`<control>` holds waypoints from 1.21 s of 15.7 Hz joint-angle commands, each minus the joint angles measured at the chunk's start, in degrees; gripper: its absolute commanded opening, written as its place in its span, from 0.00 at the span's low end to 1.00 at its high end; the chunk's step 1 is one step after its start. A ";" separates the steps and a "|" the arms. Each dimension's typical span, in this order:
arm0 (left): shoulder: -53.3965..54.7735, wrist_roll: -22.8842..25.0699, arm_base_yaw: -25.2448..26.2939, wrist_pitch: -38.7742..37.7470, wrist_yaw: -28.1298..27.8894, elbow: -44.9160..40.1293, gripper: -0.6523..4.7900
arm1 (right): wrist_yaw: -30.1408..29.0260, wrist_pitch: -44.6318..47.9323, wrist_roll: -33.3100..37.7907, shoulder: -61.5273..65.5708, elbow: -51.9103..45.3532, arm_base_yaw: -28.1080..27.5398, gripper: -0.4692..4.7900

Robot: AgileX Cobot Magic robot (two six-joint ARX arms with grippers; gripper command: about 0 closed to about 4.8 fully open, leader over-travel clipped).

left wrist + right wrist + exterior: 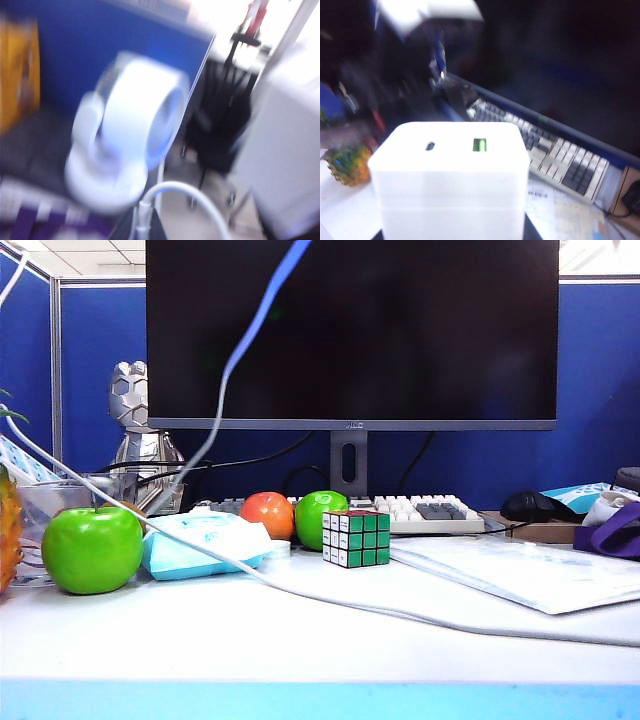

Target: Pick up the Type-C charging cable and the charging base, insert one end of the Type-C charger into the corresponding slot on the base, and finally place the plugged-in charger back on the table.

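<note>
The right gripper (pixel 451 237), above the table (pixel 300 640) and out of the exterior view, is half closed on the charging base (pixel 449 172), slots facing the camera. The left gripper (pixel 145 235) is closed, seemingly pinching the Type-C charging cable (pixel 185 192), which curves toward 3 o'clock. The left wrist view is blurred, so I judge the plug may miss the small slot or slip.
</note>
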 commanded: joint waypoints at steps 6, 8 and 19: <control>-3.41 -12.61 -0.07 23.10 0.26 0.11 0.11 | -1.18 1.60 -0.20 -3.17 0.37 0.02 0.08; -3.41 -15.80 -0.07 26.03 0.48 0.11 0.11 | -5.22 1.70 -0.24 -3.15 0.37 0.02 0.08; -3.41 -32.54 -0.15 47.76 8.44 0.11 0.11 | -12.79 9.57 -0.02 -1.36 0.37 0.02 0.08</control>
